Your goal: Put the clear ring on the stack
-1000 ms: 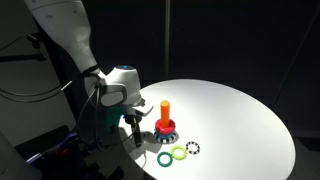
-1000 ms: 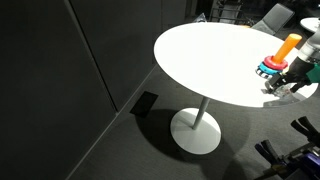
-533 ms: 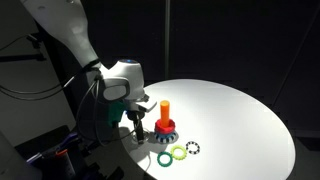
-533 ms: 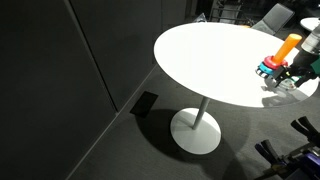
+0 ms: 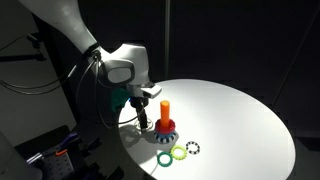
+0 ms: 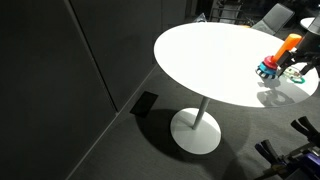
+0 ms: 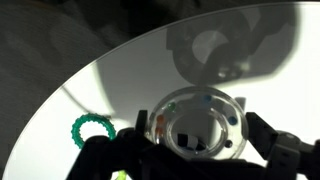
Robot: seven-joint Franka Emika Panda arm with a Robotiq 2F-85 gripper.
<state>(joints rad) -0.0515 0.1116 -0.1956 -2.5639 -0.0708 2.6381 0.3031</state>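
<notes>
The gripper (image 5: 143, 116) hangs just left of the stack (image 5: 165, 115) in an exterior view, raised above the white table (image 5: 245, 120). In the wrist view the clear ring (image 7: 195, 120) sits low centre of the frame, with the jaws pinching it from both sides. It looks to be held flat, hole facing down, likely so it can drop over the stack. The teal ring (image 5: 164, 158), light green ring (image 5: 179, 152) and spotted dark ring (image 5: 194, 148) lie below the stack in the frame, off that path.
</notes>
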